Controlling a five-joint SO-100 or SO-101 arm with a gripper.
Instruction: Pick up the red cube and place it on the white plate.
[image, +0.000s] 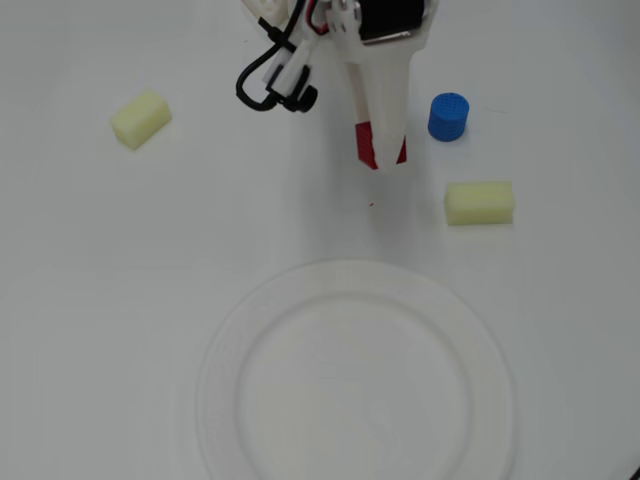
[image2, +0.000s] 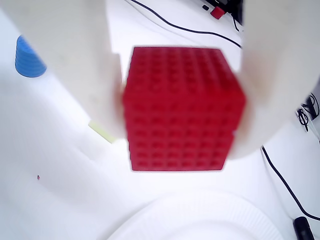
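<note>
Filling the wrist view, the red cube (image2: 182, 107) sits between the two white fingers (image2: 80, 65) of the pincer (image2: 182, 120), which presses on both its sides and seems to hold it. Below it curves the rim of the white plate (image2: 200, 215); the blue cylinder (image2: 27, 56) stands at the left edge, and a sliver of a pale yellow block (image2: 102, 132) peeps past the left finger. The cube has left the counter (image2: 50, 200).

From overhead, the arm hides most of the cube (image: 367, 145), which hangs near the counter's far edge, apart from the plate (image: 230, 330) at the near edge. Only this view shows that gap, plus both yellow blocks, one (image: 140, 118) towards the far left corner, one (image: 479, 202) on the right. Judging from this, a good carry means staying clear, keeping the grip firm, and travelling straight towards the plate's middle before letting go low.
</note>
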